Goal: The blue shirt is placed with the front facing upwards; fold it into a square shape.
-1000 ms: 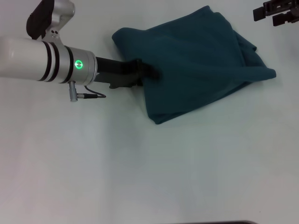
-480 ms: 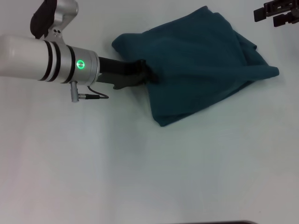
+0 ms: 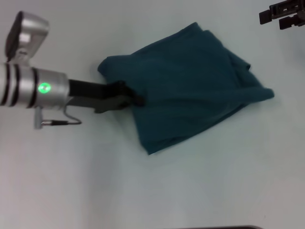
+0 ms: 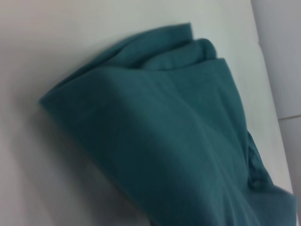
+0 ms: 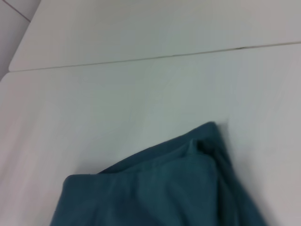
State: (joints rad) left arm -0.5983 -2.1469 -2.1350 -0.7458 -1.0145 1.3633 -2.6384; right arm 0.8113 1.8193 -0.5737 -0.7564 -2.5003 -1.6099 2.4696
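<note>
Left gripper clamped on the left edge of the folded shirt, which lies on the pale table, bundle and arm now shifted left and nearer versus 0.5 s ago; right gripper parked far right, jaws open.

A bare lab-style test bench: one plain white tabletop with a seam.

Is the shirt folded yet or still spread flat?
Folded: the blue shirt lies as a compact layered bundle, plain side up, stacked edges visible. The left gripper is at its edge.
</note>
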